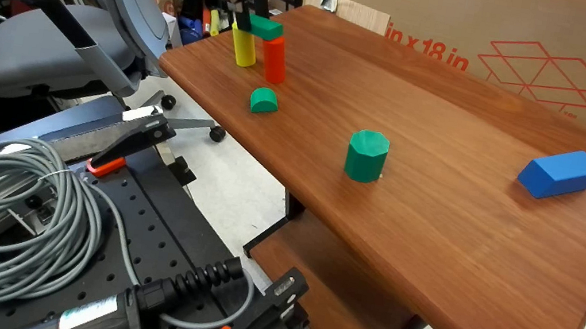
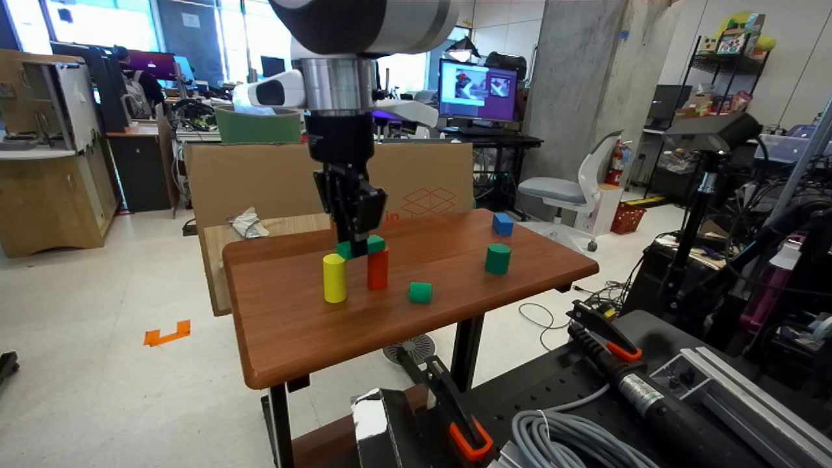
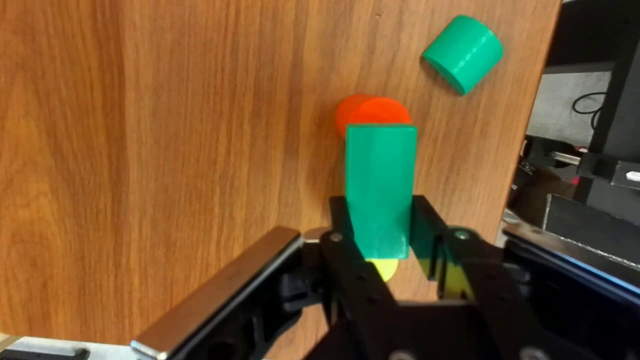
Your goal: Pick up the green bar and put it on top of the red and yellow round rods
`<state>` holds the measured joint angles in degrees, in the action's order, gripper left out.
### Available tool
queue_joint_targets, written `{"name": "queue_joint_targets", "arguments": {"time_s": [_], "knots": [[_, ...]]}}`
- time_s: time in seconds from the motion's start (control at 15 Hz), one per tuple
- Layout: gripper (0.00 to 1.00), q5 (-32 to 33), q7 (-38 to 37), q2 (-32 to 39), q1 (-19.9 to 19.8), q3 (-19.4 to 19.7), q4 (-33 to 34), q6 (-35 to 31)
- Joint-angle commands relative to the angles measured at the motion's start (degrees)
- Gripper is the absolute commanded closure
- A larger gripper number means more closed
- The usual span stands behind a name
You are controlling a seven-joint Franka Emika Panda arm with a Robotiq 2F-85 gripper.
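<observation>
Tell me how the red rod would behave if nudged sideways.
The red rod would probably tip if pushed near its top, since it stands upright and is taller than wide. Once down, it may well roll, as its side is round. It is likely stiff: its sides look straight, with no sag.

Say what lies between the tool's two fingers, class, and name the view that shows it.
The green bar lies between the fingers of the tool, one finger along each long side. The wrist view shows it.
</observation>
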<state>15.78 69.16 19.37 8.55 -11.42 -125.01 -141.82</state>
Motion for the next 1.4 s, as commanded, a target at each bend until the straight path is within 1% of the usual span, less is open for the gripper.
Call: {"name": "queue_joint_targets", "arguments": {"time_s": [0.0,0.13,0.2,0.27,0.33,0.4,0.47,0.53,0.67,0.87,1.0,1.07,1.13,1.2,1.33], "knots": [[0.92,1.7,-3.6,1.4,0.9,0.6,1.3,1.5],[0.92,2.1,-4.8,1.3,0.9,0.4,1.4,1.8],[0.60,2.0,-5.4,1.2,1.0,0.4,1.6,2.4],[0.41,1.6,-6.2,1.0,1.0,0.3,1.7,3.1],[0.36,1.3,-6.4,0.9,0.8,0.1,1.7,3.7],[0.27,0.8,-6.7,0.6,0.7,-0.1,1.6,4.2],[0.21,0.3,-6.8,0.2,0.5,-0.4,1.4,4.4],[0.12,0.0,-6.8,-0.2,0.4,-0.6,1.2,4.6],[0.00,-0.7,-7.1,-1.2,0.2,-1.2,0.9,4.2],[0.00,-4.3,-8.2,-3.6,-0.5,-2.1,0.7,4.5],[0.00,-7.6,-11.1,-6.7,-0.8,-1.9,0.5,6.4],[0.00,-9.0,-13.5,-8.5,-1.0,-1.4,0.2,7.2],[0.00,-9.0,-15.7,-10.3,-1.1,-0.6,-0.1,8.2],[0.00,-9.9,-16.7,-12.3,-1.8,0.0,-0.6,9.4],[0.00,-11.3,-18.9,-14.7,-3.2,1.5,0.8,13.8]]}}
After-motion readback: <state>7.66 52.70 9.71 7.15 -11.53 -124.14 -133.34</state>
